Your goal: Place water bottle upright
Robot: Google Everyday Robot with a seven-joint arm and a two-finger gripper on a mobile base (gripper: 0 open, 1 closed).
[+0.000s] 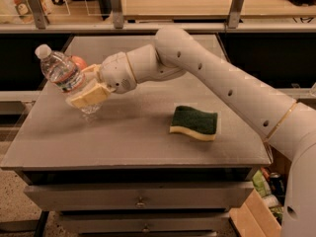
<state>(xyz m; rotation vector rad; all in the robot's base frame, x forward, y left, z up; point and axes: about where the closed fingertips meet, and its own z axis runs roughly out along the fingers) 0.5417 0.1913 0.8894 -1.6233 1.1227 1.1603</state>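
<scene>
Water bottle [61, 71] held aslant in the gripper [79, 85]
Over the left side of the table [123, 142], its long axis tilts, white cap toward 11 o'clock and base toward 5 o'clock. The gripper clasps its lower half. A green sponge [194, 122] lies well apart at 3 o'clock.

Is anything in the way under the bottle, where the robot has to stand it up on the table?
No, nothing visible is. The pincer holds the water bottle tilted over the left side of the table, with bare tabletop beneath it. The sponge lies well off to the right.
</scene>
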